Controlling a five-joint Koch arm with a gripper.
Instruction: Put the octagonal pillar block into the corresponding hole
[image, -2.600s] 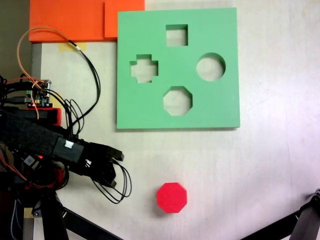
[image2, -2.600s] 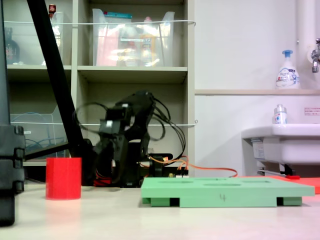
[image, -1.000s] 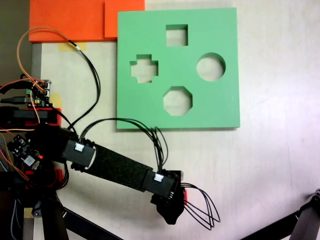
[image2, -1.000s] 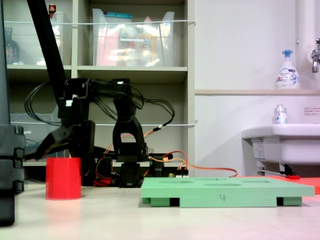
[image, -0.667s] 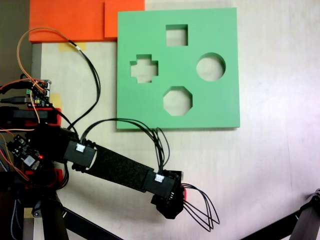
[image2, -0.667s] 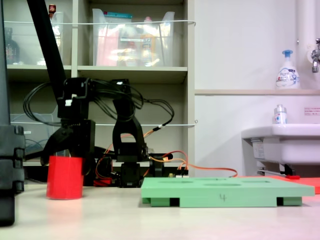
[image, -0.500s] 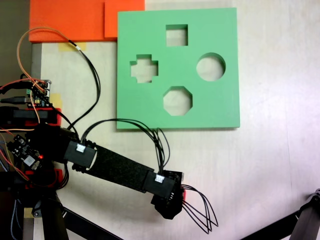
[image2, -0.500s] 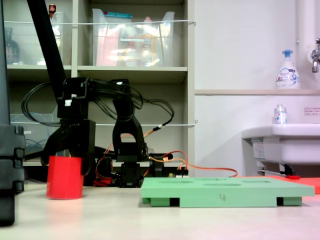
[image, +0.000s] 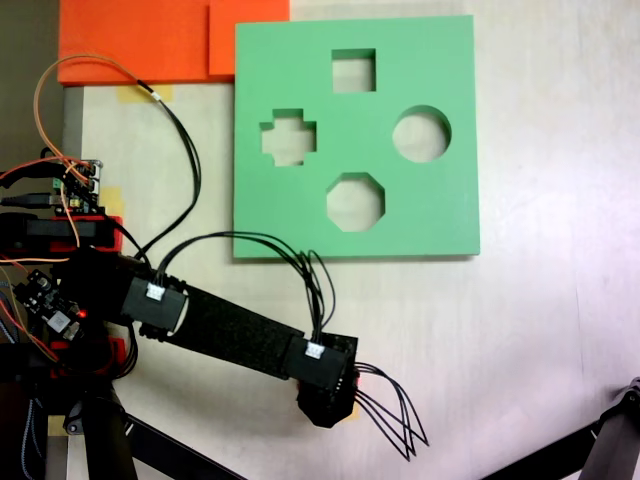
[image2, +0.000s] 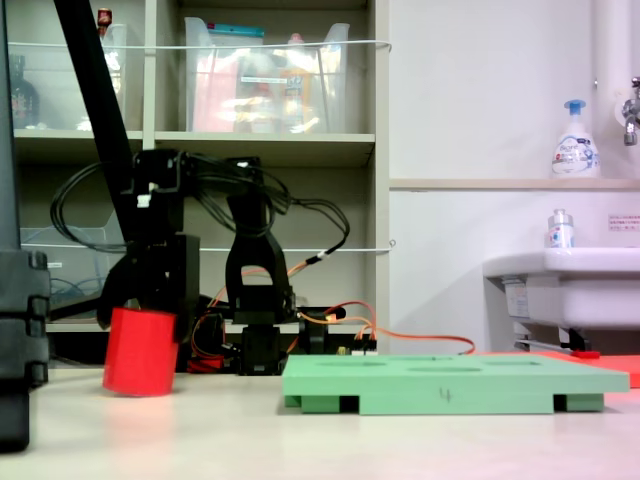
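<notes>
In a fixed view from the side, the red octagonal pillar block (image2: 140, 353) leans tilted on the table, one bottom corner raised. My gripper (image2: 143, 315) is shut on its top, a black jaw on either side. From above, the gripper (image: 325, 405) and wrist cover the block at the lower middle of the table. The green foam board (image: 440, 200) lies at the top right, and its corresponding hole (image: 355, 202), the eight-sided one, is empty. From the side the board (image2: 450, 378) lies flat to the right of the block.
Orange foam sheets (image: 140, 40) lie at the top left. A circuit board with cables (image: 72, 187) sits by the arm's base. Black stand legs (image: 600, 445) cross the lower right corner. A slanted black pole (image2: 100, 130) and a sink (image2: 560, 285) show from the side.
The arm swung out from the left over the red block and closed on it. The block, upright before, is now tilted and has shifted slightly towards the board.
</notes>
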